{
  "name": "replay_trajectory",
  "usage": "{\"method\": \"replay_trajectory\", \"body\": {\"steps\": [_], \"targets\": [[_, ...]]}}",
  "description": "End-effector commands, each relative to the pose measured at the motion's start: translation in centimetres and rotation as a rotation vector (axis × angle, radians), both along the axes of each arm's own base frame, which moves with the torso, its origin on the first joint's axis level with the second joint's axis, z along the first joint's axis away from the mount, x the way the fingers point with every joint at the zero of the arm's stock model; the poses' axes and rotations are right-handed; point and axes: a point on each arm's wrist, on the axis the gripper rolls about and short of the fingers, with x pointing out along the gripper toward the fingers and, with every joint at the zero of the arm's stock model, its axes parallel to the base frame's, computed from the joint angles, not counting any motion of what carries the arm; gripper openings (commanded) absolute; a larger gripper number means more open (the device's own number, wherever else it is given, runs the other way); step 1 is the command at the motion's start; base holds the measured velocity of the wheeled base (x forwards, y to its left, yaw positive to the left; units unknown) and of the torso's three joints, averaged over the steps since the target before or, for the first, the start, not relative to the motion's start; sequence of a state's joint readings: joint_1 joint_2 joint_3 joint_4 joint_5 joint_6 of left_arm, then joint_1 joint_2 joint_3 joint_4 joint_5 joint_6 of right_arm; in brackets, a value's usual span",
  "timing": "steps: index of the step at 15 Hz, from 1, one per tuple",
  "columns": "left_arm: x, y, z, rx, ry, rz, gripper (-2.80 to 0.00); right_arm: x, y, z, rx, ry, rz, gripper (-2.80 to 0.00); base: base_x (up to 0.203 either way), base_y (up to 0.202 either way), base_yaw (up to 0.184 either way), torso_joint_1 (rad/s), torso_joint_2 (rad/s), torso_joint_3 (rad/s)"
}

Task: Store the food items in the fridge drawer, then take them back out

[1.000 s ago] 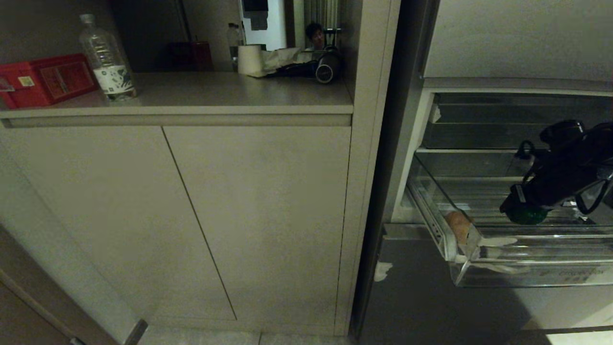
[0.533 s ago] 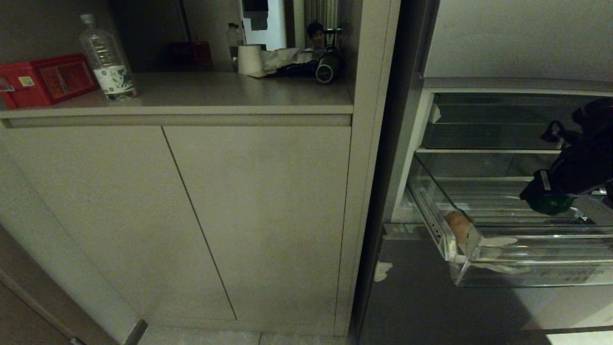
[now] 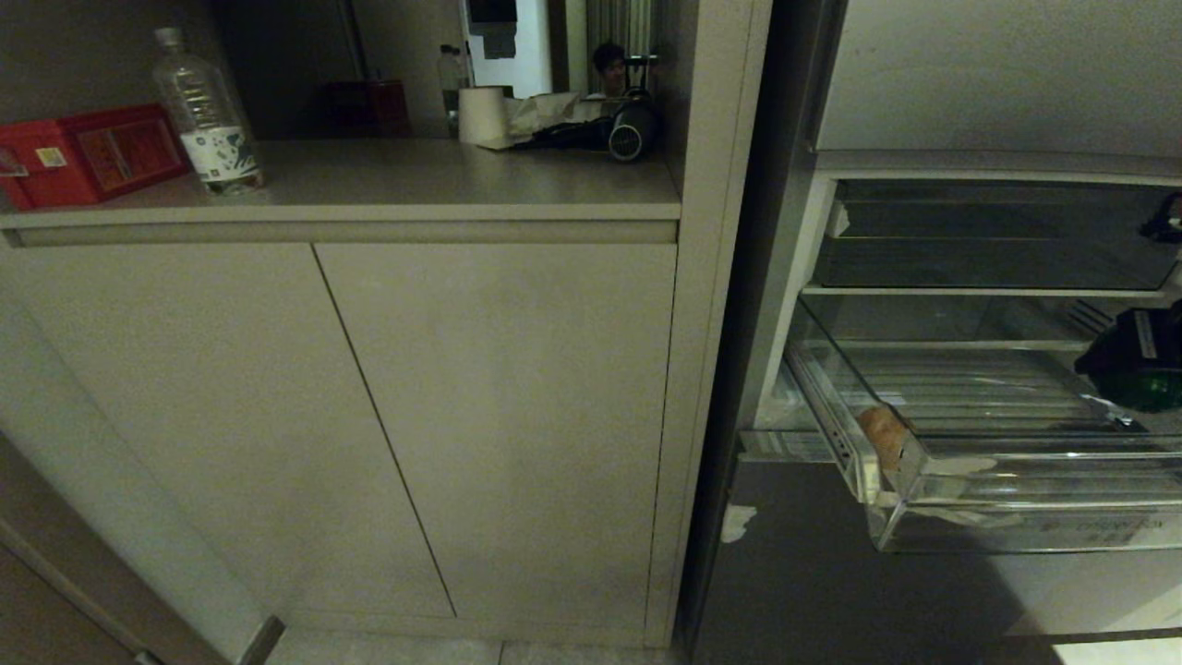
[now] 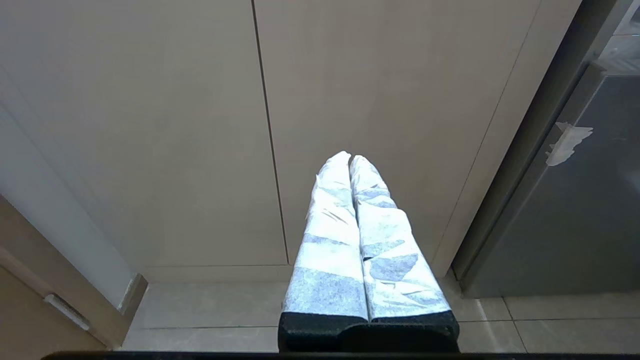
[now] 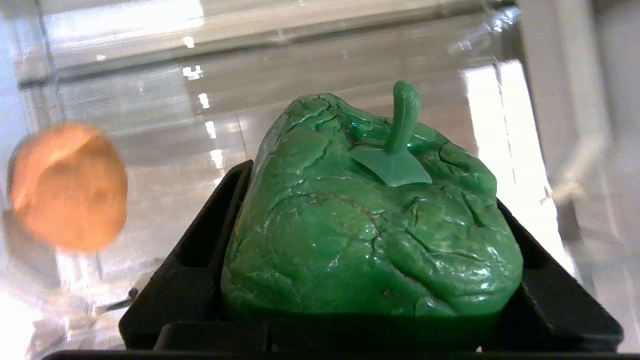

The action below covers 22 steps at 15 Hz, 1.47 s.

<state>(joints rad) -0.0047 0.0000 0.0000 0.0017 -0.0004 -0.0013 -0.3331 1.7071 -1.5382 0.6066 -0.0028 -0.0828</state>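
The fridge drawer (image 3: 1016, 528) is pulled out, clear plastic with a ribbed floor. A tan-orange lump (image 3: 884, 434) lies in its front left corner and also shows in the right wrist view (image 5: 67, 185). My right gripper (image 3: 1145, 369) hangs over the drawer at the picture's right edge, shut on the glossy green bell pepper (image 3: 1152, 392). In the right wrist view the pepper (image 5: 370, 215) fills the space between the black fingers (image 5: 220, 200), stem pointing away. My left gripper (image 4: 350, 159) is shut and empty, parked low before the cabinet doors.
A shallower clear bin (image 3: 997, 235) sits above the drawer. Left of the fridge, a counter (image 3: 416, 185) holds a water bottle (image 3: 205, 111), a red box (image 3: 88, 152), a paper roll (image 3: 481, 114) and a black appliance (image 3: 628, 129). A person (image 3: 607, 66) shows far behind.
My right gripper has carried the pepper to the right and slightly up, from over the drawer's middle to the right edge of the head view. The tan-orange lump has stayed put.
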Motion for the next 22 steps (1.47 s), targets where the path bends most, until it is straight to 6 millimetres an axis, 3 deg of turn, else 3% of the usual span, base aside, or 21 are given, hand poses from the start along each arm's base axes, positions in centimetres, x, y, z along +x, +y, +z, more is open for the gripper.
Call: {"method": "replay_trajectory", "body": {"steps": [1, 8, 11, 13, 18, 22], "targets": [[0.0, 0.0, 0.0, 0.000, 0.001, 0.000, -2.80, -4.2, 1.1, 1.6, -0.021, -0.063, -0.013, -2.80, 0.000, 0.000, 0.000, 0.000, 0.00, 0.000], [0.0, 0.0, 0.0, 0.000, 0.001, 0.001, -2.80, -14.2, 4.3, 0.2, -0.142, -0.281, -0.043, -2.80, 0.000, 0.000, 0.000, 0.000, 0.00, 0.000], [0.0, 0.0, 0.0, 0.000, 0.001, 0.001, -2.80, -18.1, 5.8, -1.4, -0.196, -0.306, -0.011, -2.80, 0.000, 0.000, 0.000, 0.000, 0.00, 0.000], [0.0, 0.0, 0.0, 0.000, 0.001, 0.001, -2.80, -18.8, 6.1, -2.4, -0.194, -0.291, 0.003, -2.80, 0.000, 0.000, 0.000, 0.000, 0.00, 0.000], [0.0, 0.0, 0.0, 0.000, 0.001, -0.001, -2.80, -18.8, 6.2, -2.9, -0.162, -0.287, 0.044, -2.80, 0.000, 0.000, 0.000, 0.000, 0.00, 0.000], [0.0, 0.0, 0.0, 0.000, 0.001, 0.001, -2.80, -19.0, 6.3, -3.4, -0.158, -0.278, 0.045, -2.80, -0.003, 0.005, -0.136, 0.001, 0.00, 0.003]]}}
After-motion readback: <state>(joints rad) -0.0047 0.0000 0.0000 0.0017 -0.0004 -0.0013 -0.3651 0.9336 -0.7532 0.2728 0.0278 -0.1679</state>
